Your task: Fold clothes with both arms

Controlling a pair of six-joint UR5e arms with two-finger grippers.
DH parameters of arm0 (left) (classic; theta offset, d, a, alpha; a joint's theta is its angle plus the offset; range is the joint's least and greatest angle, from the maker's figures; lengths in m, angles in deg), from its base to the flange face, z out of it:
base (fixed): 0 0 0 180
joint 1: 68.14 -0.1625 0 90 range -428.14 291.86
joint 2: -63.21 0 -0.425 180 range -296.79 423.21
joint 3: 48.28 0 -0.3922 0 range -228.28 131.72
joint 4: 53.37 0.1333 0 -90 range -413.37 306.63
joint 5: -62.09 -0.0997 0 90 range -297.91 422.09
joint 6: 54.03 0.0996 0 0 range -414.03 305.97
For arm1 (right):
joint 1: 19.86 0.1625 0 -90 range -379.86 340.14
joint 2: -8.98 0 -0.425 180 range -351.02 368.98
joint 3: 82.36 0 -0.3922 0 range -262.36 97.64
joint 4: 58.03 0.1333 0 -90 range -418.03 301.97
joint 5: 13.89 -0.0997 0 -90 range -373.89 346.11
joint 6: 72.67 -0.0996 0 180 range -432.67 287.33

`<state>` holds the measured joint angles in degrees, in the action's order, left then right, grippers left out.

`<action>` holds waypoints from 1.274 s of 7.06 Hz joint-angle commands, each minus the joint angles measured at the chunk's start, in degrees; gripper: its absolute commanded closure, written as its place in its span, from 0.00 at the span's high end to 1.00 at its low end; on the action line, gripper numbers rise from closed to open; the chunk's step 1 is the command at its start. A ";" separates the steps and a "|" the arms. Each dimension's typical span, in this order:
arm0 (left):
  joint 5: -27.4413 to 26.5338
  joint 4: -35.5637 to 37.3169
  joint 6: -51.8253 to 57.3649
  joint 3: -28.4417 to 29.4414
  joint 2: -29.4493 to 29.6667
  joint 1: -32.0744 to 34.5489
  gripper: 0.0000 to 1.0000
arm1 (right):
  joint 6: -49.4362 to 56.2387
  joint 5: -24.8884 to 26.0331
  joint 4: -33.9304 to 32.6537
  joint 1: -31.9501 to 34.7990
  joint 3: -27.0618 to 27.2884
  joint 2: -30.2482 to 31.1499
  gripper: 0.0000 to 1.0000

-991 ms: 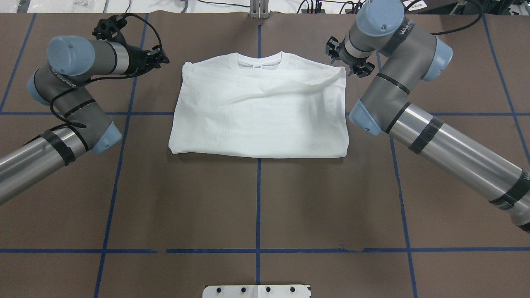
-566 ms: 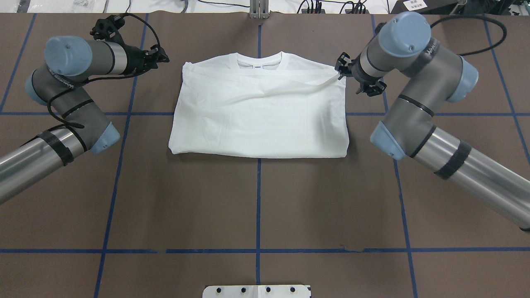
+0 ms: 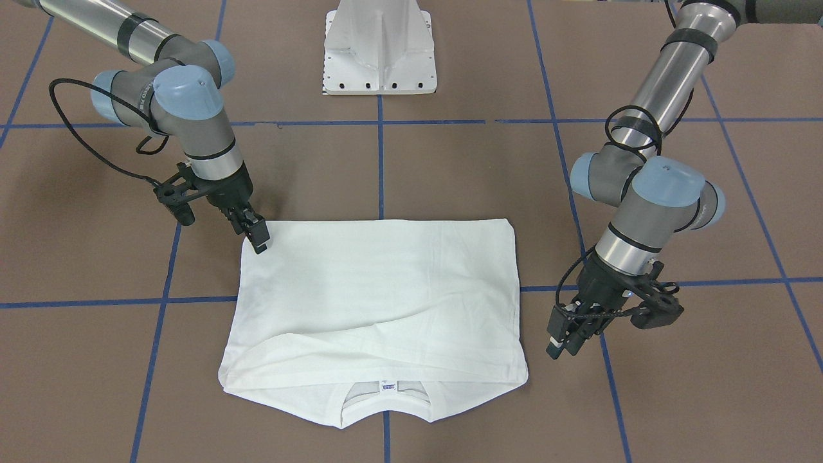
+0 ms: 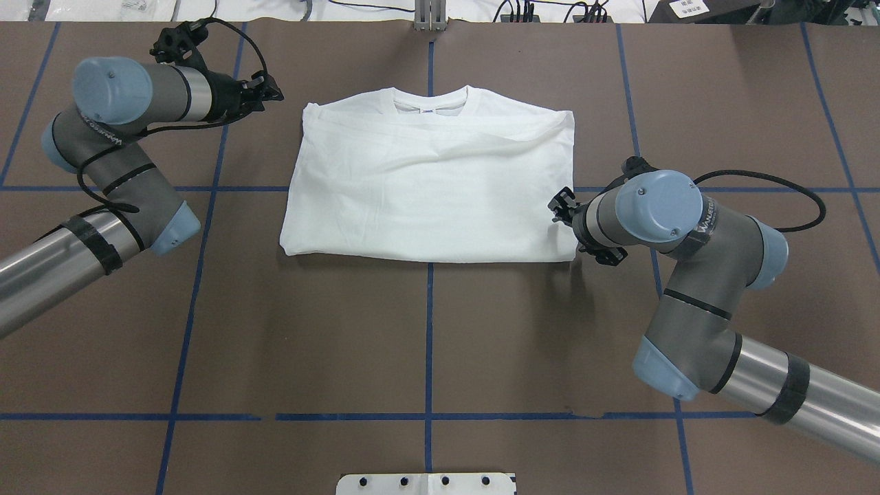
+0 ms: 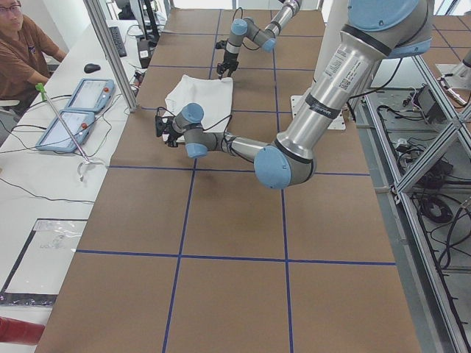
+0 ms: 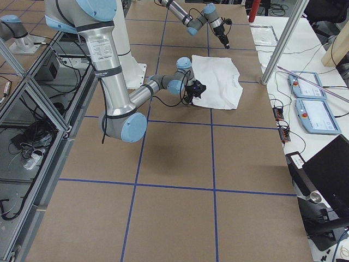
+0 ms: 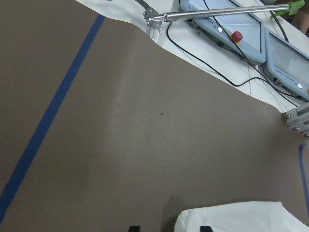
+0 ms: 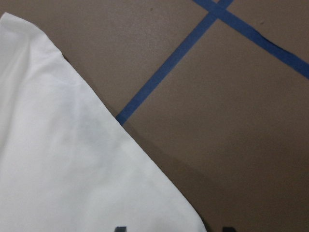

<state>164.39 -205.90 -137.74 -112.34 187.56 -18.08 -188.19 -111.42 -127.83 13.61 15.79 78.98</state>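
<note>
The white shirt [image 4: 426, 185] lies folded flat on the brown table, collar and neck label [image 4: 430, 108] at the far edge; no printed text shows. My left gripper [image 4: 273, 91] hovers open just off the shirt's far left corner; its wrist view shows that corner [image 7: 241, 220] beside the fingertips. My right gripper [image 4: 558, 205] is open at the shirt's right edge near its near right corner; in its wrist view one fingertip is over the cloth [image 8: 58, 159], the other over bare table. In the front-facing view the right gripper [image 3: 257, 239] is at the left and the left gripper [image 3: 564, 335] at the right.
The white pedestal base [image 3: 380, 48] stands at the table's near edge. Blue tape lines [image 4: 429, 344] grid the brown surface. Two teach pendants [image 7: 227, 24] and cables lie past the far edge, where an operator [image 5: 22, 51] sits.
My right arm swung from the shirt's far right corner back along the right edge to near its near right corner. The left arm barely moved. The shirt lies as before.
</note>
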 commanded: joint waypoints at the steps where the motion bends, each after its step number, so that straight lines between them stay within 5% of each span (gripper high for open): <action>1: 0.00 0.13 -0.13 -0.10 0.01 -0.05 0.52 | -0.84 0.42 -0.07 -1.65 1.86 1.62 0.72; 2: 0.00 0.13 -0.13 -0.27 -0.08 -0.05 0.52 | -0.93 0.59 -0.07 -2.44 1.69 1.63 0.60; 3: 0.00 0.13 -0.13 -0.28 0.01 -0.05 0.52 | -1.71 0.59 -0.07 -2.45 1.86 1.63 0.21; 4: -0.09 0.13 -0.22 -0.28 0.01 -0.05 0.52 | -1.89 0.42 -0.07 -2.45 2.04 1.55 0.00; 7: -0.09 0.13 -0.22 -0.28 -0.16 -0.05 0.52 | -1.63 -0.28 -0.42 -2.27 4.93 3.29 0.00; 9: 0.17 0.57 -0.31 -3.15 -0.34 -0.05 0.53 | -1.89 -3.07 -2.51 -3.49 16.12 9.76 0.00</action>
<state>164.36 -205.68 -137.98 -113.38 187.39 -18.13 -189.93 -112.30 -128.90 11.05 24.95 84.64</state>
